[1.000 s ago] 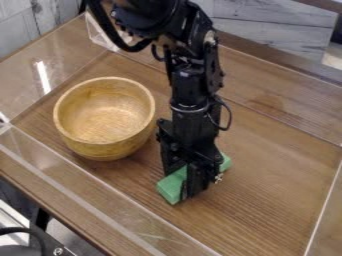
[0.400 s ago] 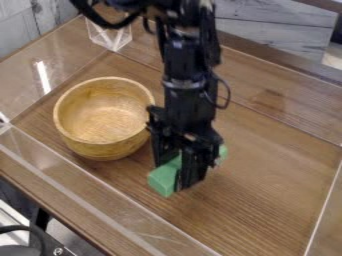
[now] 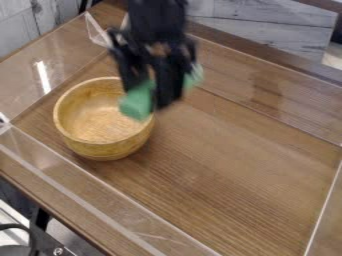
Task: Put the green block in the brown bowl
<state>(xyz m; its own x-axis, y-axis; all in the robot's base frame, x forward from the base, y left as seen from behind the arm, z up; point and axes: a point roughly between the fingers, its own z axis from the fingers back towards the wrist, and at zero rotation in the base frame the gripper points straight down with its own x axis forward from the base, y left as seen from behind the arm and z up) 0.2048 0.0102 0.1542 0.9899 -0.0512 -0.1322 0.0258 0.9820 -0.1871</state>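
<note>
Carrying the block to the bowl

The gripper (image 3: 156, 85), clamped on the green block (image 3: 139, 100), should centre over the brown bowl (image 3: 96, 120) and lower before releasing.

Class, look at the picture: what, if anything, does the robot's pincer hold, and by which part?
The pincer is shut on the green block, gripping it around its middle, so an end sticks out at each side. It hangs at the brown bowl's rim.

The brown bowl (image 3: 102, 120) is pale wood with visible grain, matt inside. The green block (image 3: 139, 100) looks plain and matt, the table (image 3: 254, 170) dark grained wood. The gripper (image 3: 155, 82) shows as blurred black.
</note>
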